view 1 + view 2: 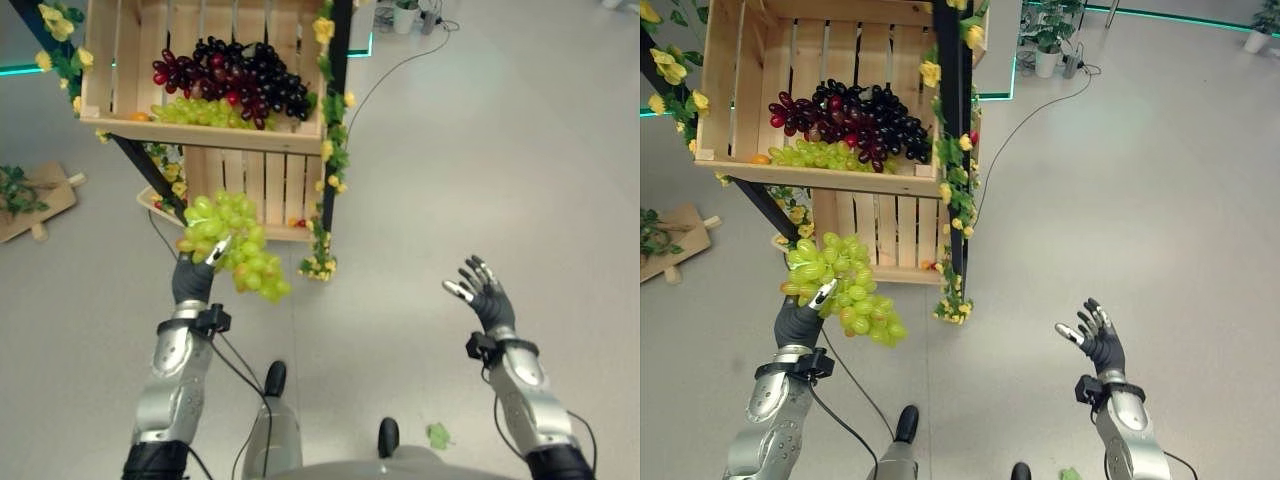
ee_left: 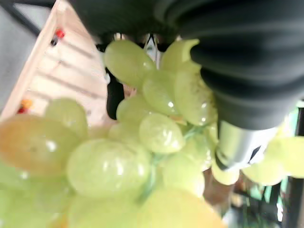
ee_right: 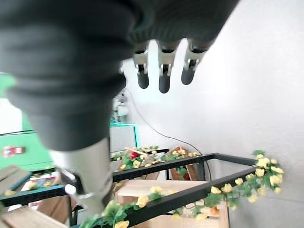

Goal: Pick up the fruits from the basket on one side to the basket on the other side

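One bunch of green grapes [image 1: 232,243] hangs from my left hand [image 1: 194,274] in the left eye view, fingers curled round it, raised just before the lower crate [image 1: 262,186]; I judge I'm carrying it between crates. The upper crate [image 1: 118,60] holds dark grapes [image 1: 235,72] and more green ones. In the right eye view my right hand [image 1: 1099,340] hovers off to the side, fingers spread, holding nothing. The left wrist view shows grapes pressed against the palm. The right wrist view shows straight fingers [image 3: 163,71] over bare floor [image 3: 266,71].
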Robot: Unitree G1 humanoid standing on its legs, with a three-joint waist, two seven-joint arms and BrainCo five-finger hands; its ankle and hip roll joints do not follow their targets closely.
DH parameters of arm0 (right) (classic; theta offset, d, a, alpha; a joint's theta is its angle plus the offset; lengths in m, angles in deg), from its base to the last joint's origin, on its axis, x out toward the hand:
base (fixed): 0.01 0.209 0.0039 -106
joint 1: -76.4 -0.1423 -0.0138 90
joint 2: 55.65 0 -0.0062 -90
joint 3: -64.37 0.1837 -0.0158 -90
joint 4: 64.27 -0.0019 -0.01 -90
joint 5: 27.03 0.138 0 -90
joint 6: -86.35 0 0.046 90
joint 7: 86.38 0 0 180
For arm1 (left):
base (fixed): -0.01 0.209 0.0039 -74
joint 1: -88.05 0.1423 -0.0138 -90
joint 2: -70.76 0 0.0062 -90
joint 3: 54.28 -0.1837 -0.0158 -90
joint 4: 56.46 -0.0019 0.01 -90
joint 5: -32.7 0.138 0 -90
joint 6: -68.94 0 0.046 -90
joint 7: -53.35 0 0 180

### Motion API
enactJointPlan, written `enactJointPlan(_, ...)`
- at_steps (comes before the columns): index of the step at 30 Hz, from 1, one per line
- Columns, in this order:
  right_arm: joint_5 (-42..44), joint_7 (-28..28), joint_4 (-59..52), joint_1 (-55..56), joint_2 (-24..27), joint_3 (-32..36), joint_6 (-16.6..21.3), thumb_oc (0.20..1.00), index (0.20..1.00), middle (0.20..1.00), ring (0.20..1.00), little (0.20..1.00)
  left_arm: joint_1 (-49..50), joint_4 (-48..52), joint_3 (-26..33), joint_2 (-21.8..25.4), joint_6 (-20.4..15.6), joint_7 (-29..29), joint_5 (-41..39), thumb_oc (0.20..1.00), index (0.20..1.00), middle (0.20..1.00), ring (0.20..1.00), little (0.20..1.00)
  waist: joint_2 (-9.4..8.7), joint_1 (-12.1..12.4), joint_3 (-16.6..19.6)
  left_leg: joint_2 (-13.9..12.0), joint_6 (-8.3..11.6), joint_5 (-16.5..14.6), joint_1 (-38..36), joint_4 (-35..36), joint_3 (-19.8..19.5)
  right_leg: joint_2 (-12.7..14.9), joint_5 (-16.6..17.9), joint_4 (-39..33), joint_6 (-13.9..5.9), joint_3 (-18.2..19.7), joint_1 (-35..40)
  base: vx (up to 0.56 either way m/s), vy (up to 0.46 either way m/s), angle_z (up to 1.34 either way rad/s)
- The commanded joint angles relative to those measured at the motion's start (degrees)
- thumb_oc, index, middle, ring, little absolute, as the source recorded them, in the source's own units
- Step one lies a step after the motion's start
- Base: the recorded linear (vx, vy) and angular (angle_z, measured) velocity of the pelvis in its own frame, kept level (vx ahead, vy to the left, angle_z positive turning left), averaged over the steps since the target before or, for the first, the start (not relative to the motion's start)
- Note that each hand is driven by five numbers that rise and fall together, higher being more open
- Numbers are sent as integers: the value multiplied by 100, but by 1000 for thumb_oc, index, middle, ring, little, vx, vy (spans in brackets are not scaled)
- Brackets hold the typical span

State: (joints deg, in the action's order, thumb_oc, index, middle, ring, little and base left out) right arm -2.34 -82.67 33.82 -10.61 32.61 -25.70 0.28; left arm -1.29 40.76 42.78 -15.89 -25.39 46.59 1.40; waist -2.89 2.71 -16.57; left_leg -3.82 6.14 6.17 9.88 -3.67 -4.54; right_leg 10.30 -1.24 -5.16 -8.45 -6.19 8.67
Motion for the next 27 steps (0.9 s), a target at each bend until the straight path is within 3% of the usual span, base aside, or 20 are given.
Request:
enactJointPlan(1,-135,-147,-114,-337,270,123,187,1000,1000,1000,1000,1000,-441,488,431,199,-670,-94,-277,200,200,200,200,200,285,-19,367,-337,220,-361,-386,578,-130,-729,-1056,248,505,-113,156,45,52,6)
enactJointPlan(7,-194,-261,-4,-491,307,-127,103,1000,1000,1000,1000,1000,-1089,3,521,874,-741,-317,-445,200,200,200,200,200,244,-89,439,-286,174,-404,-509,657,-65,-602,-970,218,373,-162,128,36,46,-5)
enactJointPlan(16,-205,-344,220,-626,301,-474,33,1000,1000,1000,1000,1000,-1742,-539,609,2610,-934,-373,-1343,200,200,200,200,200,263,-86,562,-170,59,-528,-367,509,-34,-392,-945,306,183,-276,13,39,13,-7)
enactJointPlan(21,-178,-365,280,-648,243,-534,39,1000,1000,1000,1000,1000,-1672,-158,712,2922,-1071,-363,-1592,200,200,200,200,200,254,-32,629,-122,40,-547,-280,442,-78,-363,-958,313,163,-321,-25,33,-25,7)
enactJointPlan(24,-161,-372,329,-681,251,-587,54,1000,1000,1000,1000,1000,-1841,-279,566,3062,-1068,-365,-1701,200,200,200,200,200,265,-42,653,-112,43,-557,-265,424,-79,-362,-959,296,154,-349,-16,22,-15,6)
enactJointPlan(27,-134,-389,419,-757,299,-741,58,1000,1000,1000,1000,1000,-2586,-998,11,3654,-1000,-368,-1865,200,200,200,200,200,320,-100,680,-89,40,-593,-274,368,-63,-345,-979,316,127,-366,12,37,-18,5)
